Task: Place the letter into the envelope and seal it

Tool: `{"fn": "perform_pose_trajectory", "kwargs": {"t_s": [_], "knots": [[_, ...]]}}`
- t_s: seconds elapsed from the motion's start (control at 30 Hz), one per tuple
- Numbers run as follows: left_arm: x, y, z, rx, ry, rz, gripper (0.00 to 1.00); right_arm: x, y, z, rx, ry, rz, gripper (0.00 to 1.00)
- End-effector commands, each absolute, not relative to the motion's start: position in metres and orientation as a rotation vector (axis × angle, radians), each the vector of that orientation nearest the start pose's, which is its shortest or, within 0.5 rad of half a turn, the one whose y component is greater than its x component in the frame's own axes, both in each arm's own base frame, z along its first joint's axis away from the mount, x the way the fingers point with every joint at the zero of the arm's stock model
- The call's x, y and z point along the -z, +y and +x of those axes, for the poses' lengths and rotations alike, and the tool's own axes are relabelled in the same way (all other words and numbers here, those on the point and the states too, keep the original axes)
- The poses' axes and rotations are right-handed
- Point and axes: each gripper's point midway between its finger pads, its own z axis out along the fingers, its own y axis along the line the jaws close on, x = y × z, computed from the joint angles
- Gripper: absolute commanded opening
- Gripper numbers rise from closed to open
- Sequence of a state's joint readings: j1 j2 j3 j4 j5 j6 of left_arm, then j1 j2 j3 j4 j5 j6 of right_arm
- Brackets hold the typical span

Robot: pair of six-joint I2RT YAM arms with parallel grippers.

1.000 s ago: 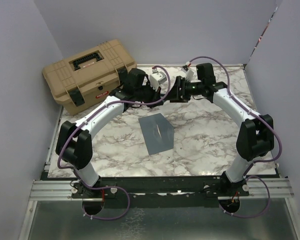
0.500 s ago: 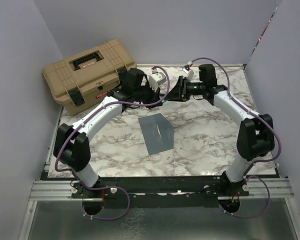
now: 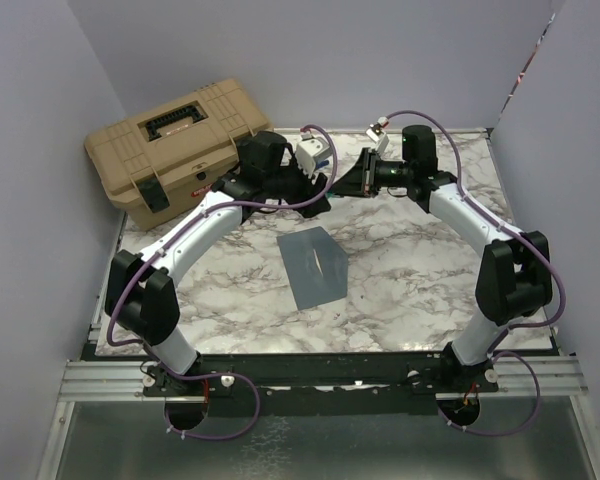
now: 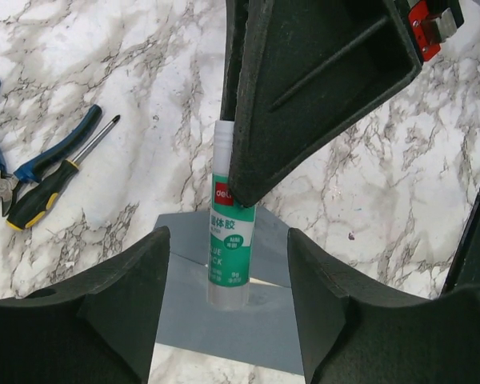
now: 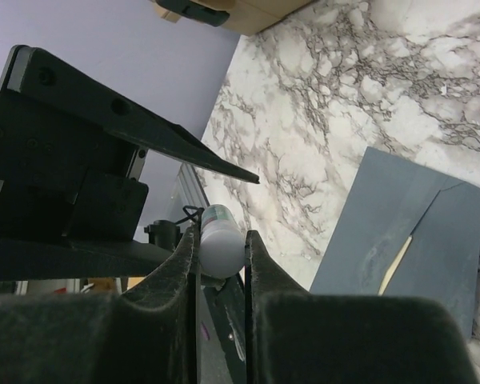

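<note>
Over the far table [image 3: 420,270], the left gripper [image 4: 228,244] is closing around the glue stick [image 4: 229,248], the right gripper [image 5: 222,250] is pinching it for sealing, and the envelope [image 3: 313,265] is lying mid-table holding the letter [image 5: 396,266].

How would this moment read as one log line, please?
left tool: open | right tool: holds glue stick | envelope: flat on table

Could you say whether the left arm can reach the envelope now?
Probably yes: the left gripper is open, the envelope lies uncovered, though the glue stick in the right gripper stands between its fingers.
</note>
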State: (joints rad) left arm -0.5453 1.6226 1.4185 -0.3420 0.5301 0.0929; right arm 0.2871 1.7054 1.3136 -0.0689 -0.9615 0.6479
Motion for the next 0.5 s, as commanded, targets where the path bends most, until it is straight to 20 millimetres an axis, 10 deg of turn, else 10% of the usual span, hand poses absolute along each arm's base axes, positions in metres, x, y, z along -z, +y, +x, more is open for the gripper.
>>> {"fn": "perform_pose_trajectory", "kwargs": {"t_s": [0.0, 0.1, 0.23, 0.47], "knots": [[-0.237, -0.317, 0.349, 0.848, 1.891, 0.999, 0.59, -0.259, 0.275, 0.355, -1.588, 2.076, -0.359, 0.00], [-0.231, -0.318, 0.347, 0.862, 1.894, 1.016, 0.48, -0.260, 0.276, 0.354, -1.597, 2.073, -0.370, 0.00], [-0.227, -0.320, 0.344, 0.879, 1.893, 1.036, 0.03, -0.260, 0.275, 0.355, -1.591, 2.074, -0.375, 0.00], [-0.212, -0.311, 0.334, 0.862, 1.955, 1.066, 0.00, -0.274, 0.257, 0.366, -1.519, 2.014, -0.357, 0.00]]}}
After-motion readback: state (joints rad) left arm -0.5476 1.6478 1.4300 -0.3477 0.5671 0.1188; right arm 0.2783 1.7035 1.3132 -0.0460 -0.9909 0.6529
